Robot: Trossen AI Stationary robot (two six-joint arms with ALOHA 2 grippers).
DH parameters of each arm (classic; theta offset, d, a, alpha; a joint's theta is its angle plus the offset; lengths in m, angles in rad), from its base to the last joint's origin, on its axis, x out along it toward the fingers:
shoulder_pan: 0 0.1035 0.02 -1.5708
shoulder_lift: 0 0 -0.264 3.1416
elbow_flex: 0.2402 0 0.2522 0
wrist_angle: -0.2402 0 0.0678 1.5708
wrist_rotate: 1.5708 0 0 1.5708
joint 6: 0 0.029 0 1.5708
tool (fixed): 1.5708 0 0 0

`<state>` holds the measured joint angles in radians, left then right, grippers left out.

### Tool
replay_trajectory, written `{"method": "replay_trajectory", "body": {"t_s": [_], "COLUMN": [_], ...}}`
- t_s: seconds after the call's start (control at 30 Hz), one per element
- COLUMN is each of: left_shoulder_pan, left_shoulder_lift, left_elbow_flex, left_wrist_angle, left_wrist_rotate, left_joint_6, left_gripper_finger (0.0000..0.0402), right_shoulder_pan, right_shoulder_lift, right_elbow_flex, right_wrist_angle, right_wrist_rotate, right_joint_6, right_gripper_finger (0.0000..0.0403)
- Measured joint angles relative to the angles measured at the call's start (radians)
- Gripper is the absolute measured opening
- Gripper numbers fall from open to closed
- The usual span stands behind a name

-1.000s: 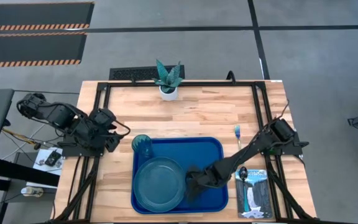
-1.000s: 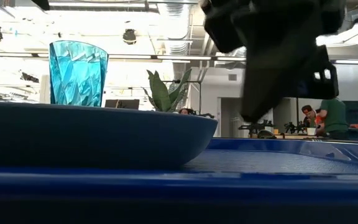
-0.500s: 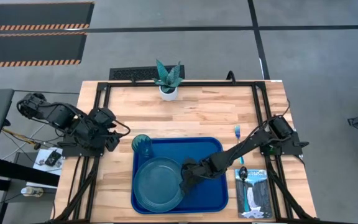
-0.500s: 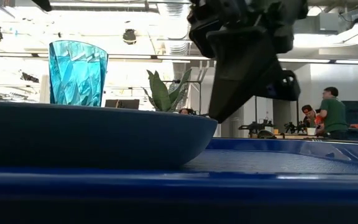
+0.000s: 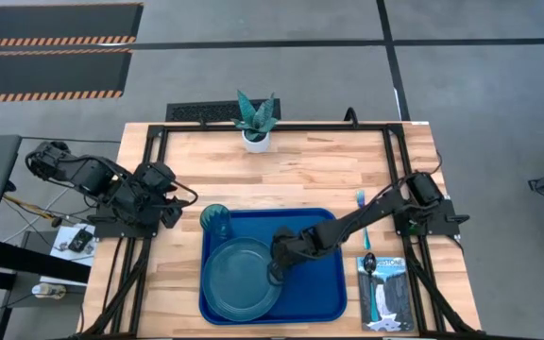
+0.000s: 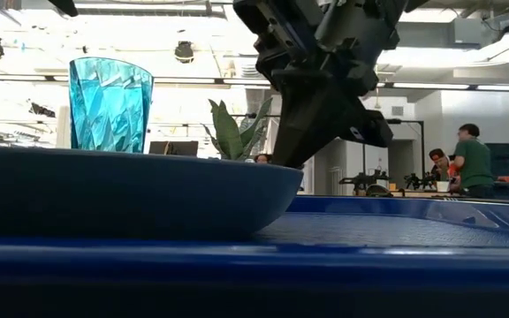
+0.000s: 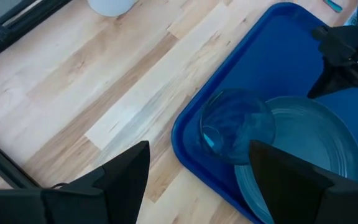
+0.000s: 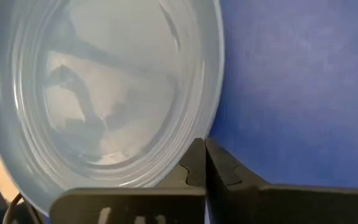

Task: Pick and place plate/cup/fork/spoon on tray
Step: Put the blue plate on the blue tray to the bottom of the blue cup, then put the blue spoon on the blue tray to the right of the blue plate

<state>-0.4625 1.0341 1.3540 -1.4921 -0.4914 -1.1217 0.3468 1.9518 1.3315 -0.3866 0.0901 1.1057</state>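
The dark teal plate [image 5: 239,279] lies on the near left part of the blue tray [image 5: 319,227]. The teal cup [image 5: 215,220] stands upright in the tray's far left corner. The fork [image 5: 360,200] lies on the table right of the tray. The spoon [image 5: 369,263] lies on a booklet. My right gripper [image 5: 275,272] is shut, low over the tray, with its tips at the plate's right rim [image 8: 213,118]. My left gripper [image 7: 199,149] is open and empty, above the table left of the tray, near the cup [image 7: 235,124]. My right gripper's shut fingertips [image 8: 194,165] stand right at the plate's right rim [image 6: 285,177]. They slant down from the table's right side. I cannot tell whether they touch the rim. The plate lies flat on the tray.
A white pot with a spiky plant [image 5: 255,121] stands at the table's far edge. A waterfall-photo booklet [image 5: 385,297] lies at the near right, under the spoon. The tray's right half [image 5: 314,283] is bare. People show in the room behind [image 6: 471,163].
My right gripper has gone across the tray toward the table's far edge, staying near the plate's right rim. The plate, the cup and my left arm have kept still.
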Motion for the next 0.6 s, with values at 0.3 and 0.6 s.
{"method": "replay_trajectory", "body": {"t_s": [0.3,0.6], "left_shoulder_pan": [0.0,0.0], "left_shoulder_lift": [0.0,0.0], "left_elbow_flex": [0.0,0.0], "left_wrist_angle": [0.0,0.002], "left_wrist_rotate": [-0.012,-0.048], "left_joint_6": [-0.001,-0.009], "left_gripper_finger": [0.0261,0.0261], "right_shoulder_pan": [0.001,0.046], "right_shoulder_lift": [-0.052,-0.254], "right_elbow_flex": [0.0,0.001], "right_wrist_angle": [-0.122,-0.659], "right_wrist_rotate": [-0.006,-0.05], "right_joint_6": [0.074,0.323], "right_gripper_finger": [0.0035,0.0115]}}
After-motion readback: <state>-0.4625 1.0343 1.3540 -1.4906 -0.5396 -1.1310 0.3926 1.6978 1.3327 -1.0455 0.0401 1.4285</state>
